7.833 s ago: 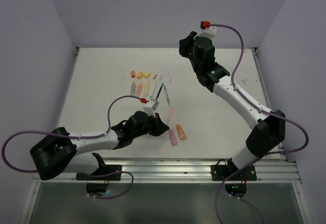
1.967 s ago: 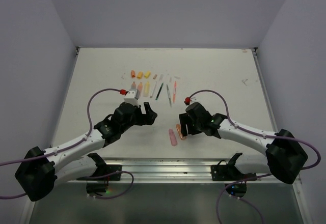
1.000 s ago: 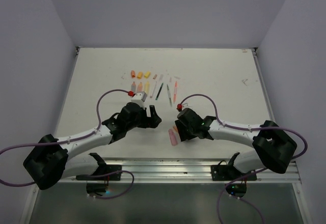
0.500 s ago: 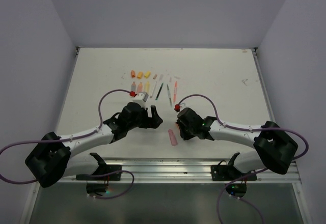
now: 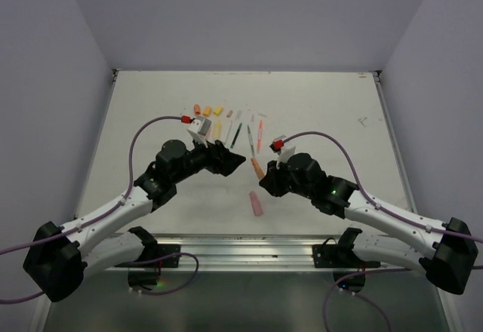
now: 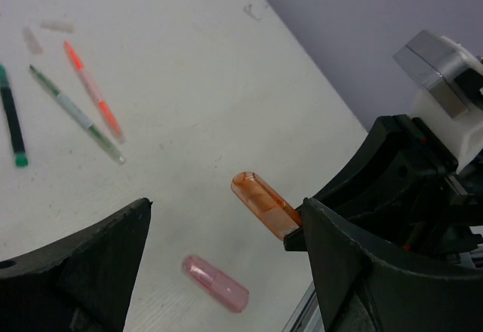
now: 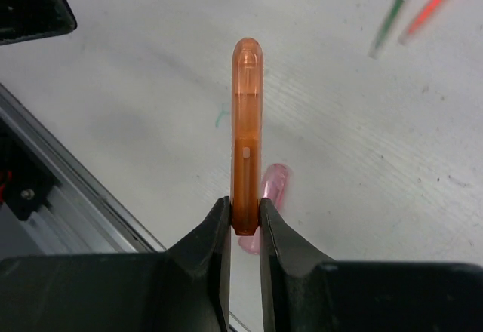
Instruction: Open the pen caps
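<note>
The right pincer (image 7: pixel 245 222) has lifted the orange pen (image 7: pixel 246 121) off the worktop (image 5: pixel 317 106), clamped on its near end; its rounded tip juts toward the wide-open, empty left pincer (image 6: pixel 224 213) just ahead.

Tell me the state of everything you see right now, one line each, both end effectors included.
right end effector: shut on the orange highlighter.
orange highlighter: held by one end, lifted off the table.
left end effector: open, near the orange highlighter's free end, not touching it.
pink highlighter: lying flat on the table.
thin pens: lying side by side.
loose caps: lying in a row beyond the pens.
</note>
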`<state>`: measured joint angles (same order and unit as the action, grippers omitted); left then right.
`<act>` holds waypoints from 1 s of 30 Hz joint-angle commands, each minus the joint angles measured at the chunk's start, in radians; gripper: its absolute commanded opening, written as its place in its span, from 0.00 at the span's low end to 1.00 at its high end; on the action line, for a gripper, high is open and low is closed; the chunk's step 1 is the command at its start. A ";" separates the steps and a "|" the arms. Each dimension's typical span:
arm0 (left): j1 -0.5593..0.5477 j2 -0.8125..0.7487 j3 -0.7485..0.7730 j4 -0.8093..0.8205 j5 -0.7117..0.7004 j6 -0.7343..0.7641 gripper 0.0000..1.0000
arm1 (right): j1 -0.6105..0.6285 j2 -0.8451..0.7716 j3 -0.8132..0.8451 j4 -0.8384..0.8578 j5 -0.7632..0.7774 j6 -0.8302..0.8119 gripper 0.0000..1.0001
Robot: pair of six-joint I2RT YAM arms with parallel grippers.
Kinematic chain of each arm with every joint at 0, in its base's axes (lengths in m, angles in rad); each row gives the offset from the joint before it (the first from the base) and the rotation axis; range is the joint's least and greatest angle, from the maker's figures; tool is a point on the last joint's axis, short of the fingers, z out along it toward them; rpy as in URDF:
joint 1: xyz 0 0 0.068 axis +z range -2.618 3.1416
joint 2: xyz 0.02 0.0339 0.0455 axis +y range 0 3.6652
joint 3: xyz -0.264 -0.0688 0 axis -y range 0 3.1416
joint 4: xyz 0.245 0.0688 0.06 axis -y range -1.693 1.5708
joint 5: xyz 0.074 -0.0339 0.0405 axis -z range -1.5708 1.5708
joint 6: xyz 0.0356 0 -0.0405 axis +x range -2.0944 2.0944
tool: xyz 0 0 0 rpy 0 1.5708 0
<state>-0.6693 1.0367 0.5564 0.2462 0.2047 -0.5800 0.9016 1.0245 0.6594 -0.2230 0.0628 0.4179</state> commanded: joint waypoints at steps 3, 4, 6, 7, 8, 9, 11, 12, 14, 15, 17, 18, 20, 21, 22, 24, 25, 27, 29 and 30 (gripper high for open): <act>0.025 -0.044 0.079 0.157 0.185 0.057 0.82 | 0.003 -0.087 0.054 0.161 -0.109 -0.041 0.01; 0.028 -0.046 0.082 0.178 0.203 0.051 0.81 | 0.003 -0.095 0.058 0.175 -0.118 -0.044 0.01; 0.037 -0.055 0.079 0.199 0.249 0.045 0.80 | 0.003 -0.115 0.068 0.200 -0.145 -0.057 0.01; 0.042 -0.056 0.071 0.221 0.266 0.033 0.79 | 0.003 -0.118 0.078 0.206 -0.155 -0.060 0.01; 0.056 -0.061 0.066 0.235 0.304 0.025 0.79 | 0.003 -0.127 0.082 0.217 -0.167 -0.064 0.01; 0.066 -0.069 0.050 0.272 0.329 0.011 0.77 | 0.002 -0.129 0.085 0.217 -0.187 -0.065 0.01; 0.108 -0.073 0.028 0.330 0.412 -0.043 0.74 | 0.002 -0.133 0.086 0.266 -0.201 -0.067 0.00; 0.122 -0.078 0.008 0.385 0.435 -0.064 0.73 | 0.002 -0.132 0.089 0.275 -0.221 -0.068 0.00; 0.149 -0.072 -0.006 0.433 0.484 -0.116 0.71 | 0.002 -0.121 0.092 0.298 -0.239 -0.070 0.00; 0.155 -0.058 -0.013 0.473 0.501 -0.129 0.70 | 0.002 -0.118 0.097 0.306 -0.253 -0.068 0.00; 0.162 -0.040 -0.019 0.517 0.547 -0.171 0.66 | 0.002 -0.109 0.100 0.324 -0.276 -0.068 0.00; 0.162 -0.024 -0.027 0.559 0.559 -0.185 0.65 | 0.000 -0.106 0.101 0.329 -0.277 -0.068 0.00; 0.163 -0.015 -0.030 0.593 0.579 -0.214 0.63 | 0.000 -0.101 0.105 0.338 -0.279 -0.073 0.00; 0.163 -0.012 -0.035 0.614 0.582 -0.221 0.62 | 0.002 -0.099 0.105 0.340 -0.279 -0.074 0.00; 0.163 -0.010 -0.036 0.619 0.587 -0.225 0.61 | 0.002 -0.095 0.108 0.344 -0.282 -0.076 0.00; 0.163 -0.006 -0.036 0.625 0.591 -0.227 0.56 | 0.000 -0.092 0.111 0.349 -0.287 -0.077 0.00; 0.163 -0.003 -0.036 0.625 0.598 -0.230 0.55 | 0.002 -0.086 0.109 0.355 -0.288 -0.077 0.00; 0.163 0.000 -0.038 0.631 0.599 -0.233 0.51 | 0.002 -0.076 0.112 0.359 -0.299 -0.077 0.00; 0.163 0.000 -0.039 0.639 0.598 -0.238 0.47 | 0.002 -0.061 0.114 0.370 -0.322 -0.076 0.00; 0.163 0.002 -0.039 0.639 0.599 -0.238 0.45 | 0.000 -0.058 0.114 0.375 -0.327 -0.076 0.00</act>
<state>-0.5106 1.0351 0.5243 0.8062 0.7654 -0.7937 0.9024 0.9535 0.7254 0.0883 -0.2222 0.3576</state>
